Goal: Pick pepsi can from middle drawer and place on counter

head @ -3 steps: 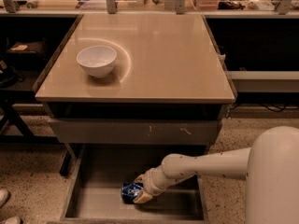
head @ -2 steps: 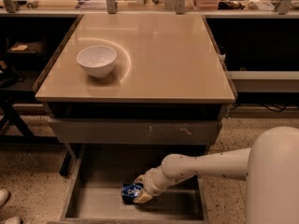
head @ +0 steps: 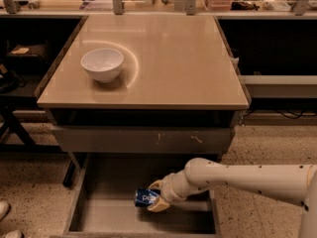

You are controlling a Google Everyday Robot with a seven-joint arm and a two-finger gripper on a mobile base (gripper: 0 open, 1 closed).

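— Where is the small dark blue pepsi can [head: 145, 197]?
— Lying sideways, clamped between the pale fingers [head: 157, 206] of the gripper [head: 154, 196], inside the open grey-brown metal middle drawer [head: 114, 214]; perhaps just off its floor.
— Anything changed?
— Apparently a little; slightly higher than a moment ago.
— Elsewhere?
— Round white bowl [head: 102, 63] upright on the glossy beige counter [head: 173, 58].

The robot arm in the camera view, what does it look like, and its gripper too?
The arm is a smooth, creamy-white rounded tube with small dark dots along it and a bulbous joint near the wrist. No loose cables show. The gripper, down in the middle drawer at the pepsi can, has a pale collar and short yellowish-tan fingers.
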